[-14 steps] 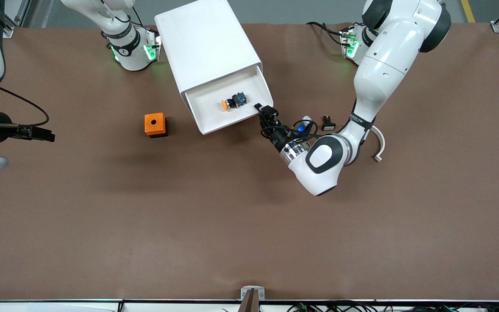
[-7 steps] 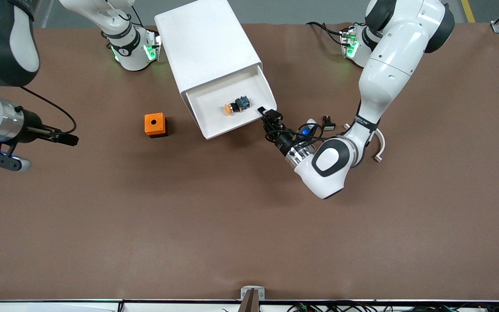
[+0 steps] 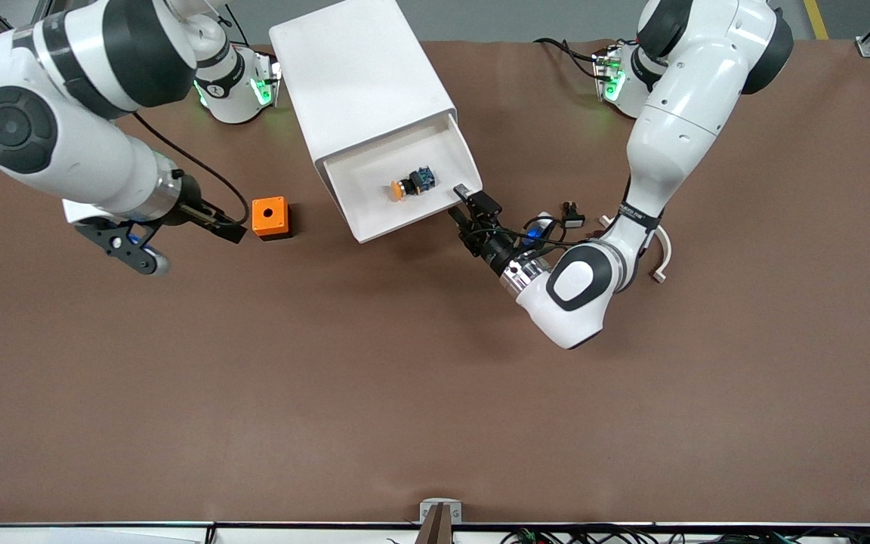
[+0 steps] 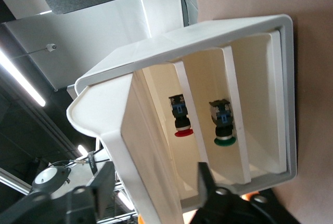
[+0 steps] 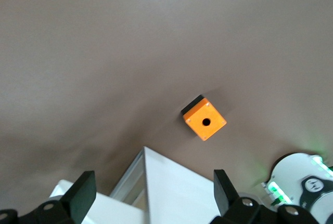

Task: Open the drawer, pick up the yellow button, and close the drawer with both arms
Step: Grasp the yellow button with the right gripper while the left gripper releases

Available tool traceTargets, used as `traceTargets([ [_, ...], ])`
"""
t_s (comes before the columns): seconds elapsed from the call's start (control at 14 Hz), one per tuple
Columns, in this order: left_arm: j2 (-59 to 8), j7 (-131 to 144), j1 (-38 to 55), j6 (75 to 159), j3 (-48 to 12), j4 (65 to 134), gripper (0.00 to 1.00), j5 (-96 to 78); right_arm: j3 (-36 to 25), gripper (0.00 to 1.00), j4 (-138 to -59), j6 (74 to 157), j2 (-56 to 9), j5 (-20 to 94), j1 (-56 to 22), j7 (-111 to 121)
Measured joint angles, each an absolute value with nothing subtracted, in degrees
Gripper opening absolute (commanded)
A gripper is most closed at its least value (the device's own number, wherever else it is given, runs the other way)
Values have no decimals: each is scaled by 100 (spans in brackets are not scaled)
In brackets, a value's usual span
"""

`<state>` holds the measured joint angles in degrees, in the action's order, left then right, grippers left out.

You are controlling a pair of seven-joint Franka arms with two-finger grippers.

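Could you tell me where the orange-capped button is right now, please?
In the front view, the button lies inside the pulled-out top drawer, between the orange box and the left gripper.

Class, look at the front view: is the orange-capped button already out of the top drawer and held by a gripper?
No. The button lies inside the open drawer, and neither the left gripper nor the right gripper touches it.

Cabinet [image 3: 363,83] cropped at frame top in front view; lower drawers [image 4: 239,125] unseen there. Left end effector [image 4: 156,187] cut by left wrist frame edge, fingertips visible.
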<state>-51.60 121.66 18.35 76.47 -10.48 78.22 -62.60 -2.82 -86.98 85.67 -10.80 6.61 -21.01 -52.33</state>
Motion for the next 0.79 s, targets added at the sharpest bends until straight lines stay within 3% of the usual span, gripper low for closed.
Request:
traceTargets([
  [0.79,-5143,8364,1455,7621,-892,7037,96,-6438,-276,100,-9074,10019,-1122,784,-3988,-8137],
])
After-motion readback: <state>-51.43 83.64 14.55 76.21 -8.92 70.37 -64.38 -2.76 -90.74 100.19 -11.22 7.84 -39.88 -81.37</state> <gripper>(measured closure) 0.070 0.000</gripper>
